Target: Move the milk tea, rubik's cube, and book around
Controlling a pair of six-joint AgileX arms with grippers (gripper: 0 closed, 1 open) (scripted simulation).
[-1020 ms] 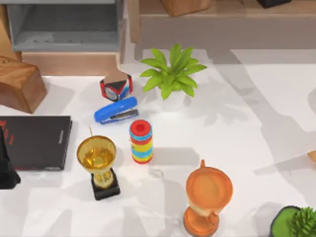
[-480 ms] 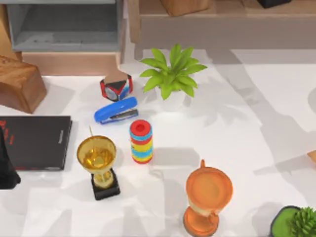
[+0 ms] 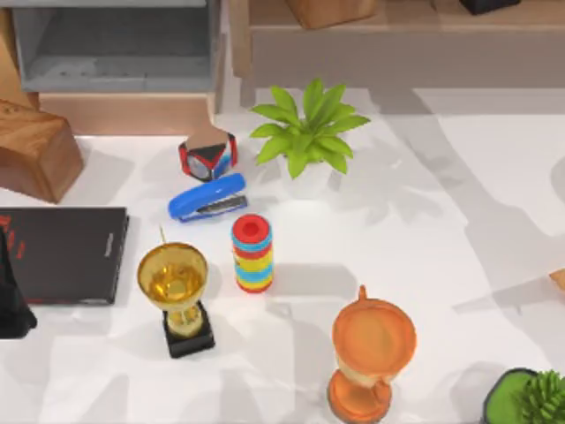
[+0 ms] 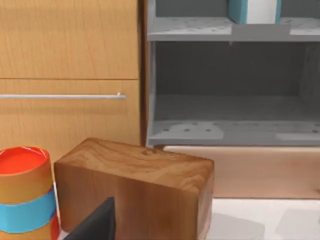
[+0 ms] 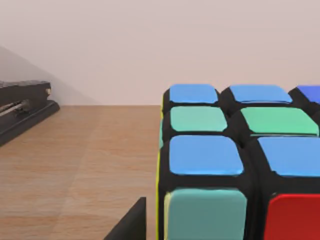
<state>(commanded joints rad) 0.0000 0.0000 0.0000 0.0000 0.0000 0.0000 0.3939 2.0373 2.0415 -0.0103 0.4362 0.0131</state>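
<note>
Black-edged, with blue, green and red stickers, the rubik's cube (image 5: 240,165) sits on a brown wooden surface with the right gripper (image 5: 131,225) just beside it; I cannot tell its opening or hold. The light-blue book (image 4: 252,10) stands on a grey shelf (image 4: 190,30) facing the left gripper (image 4: 95,222), state likewise unclear, parked at the white table's (image 3: 424,230) 9 o'clock edge. Nothing on the table has shifted in the last second, so I judge the cube not yet grasped.

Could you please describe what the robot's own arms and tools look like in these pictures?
Little of them shows. The left arm at the top view's left edge is a plain matte black, tapered body without markings or cables. Each wrist view shows a dark, flat-sided, angular finger: left tool, right tool.
</note>
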